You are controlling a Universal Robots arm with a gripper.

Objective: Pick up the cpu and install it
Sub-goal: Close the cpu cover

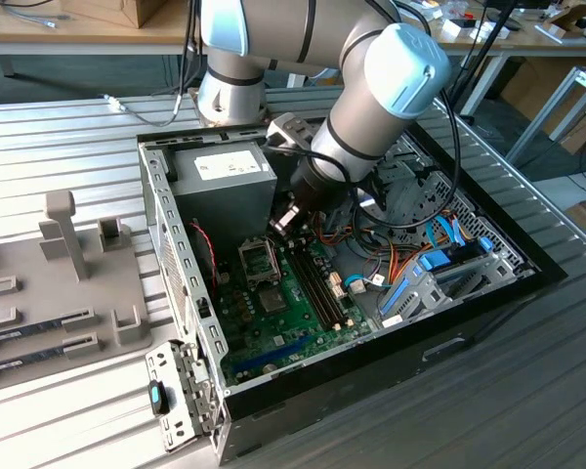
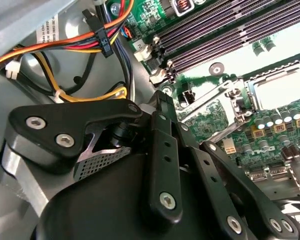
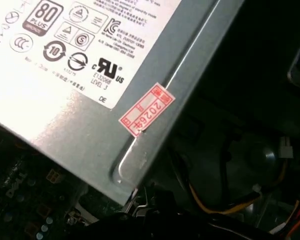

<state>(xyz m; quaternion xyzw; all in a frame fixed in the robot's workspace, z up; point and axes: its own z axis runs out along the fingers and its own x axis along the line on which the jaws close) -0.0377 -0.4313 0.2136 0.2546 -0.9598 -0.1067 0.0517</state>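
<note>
Cpu (image 2: 279, 91) lies in the socket (image 2: 275, 67) just beside the claw (image 1: 284, 221), which is fully shut.

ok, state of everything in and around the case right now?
Black computer case: lying flat, side open.
Square metal CPU socket: frame swung open; cannot tell if a chip sits in it.
Long dark memory slots: empty.
Black tool: inside the case, close to the socket.

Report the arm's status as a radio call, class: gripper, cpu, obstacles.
Gripper low inside case, near socket. Cpu in grasp: no. Power supply, cable bundles close alongside.
</note>
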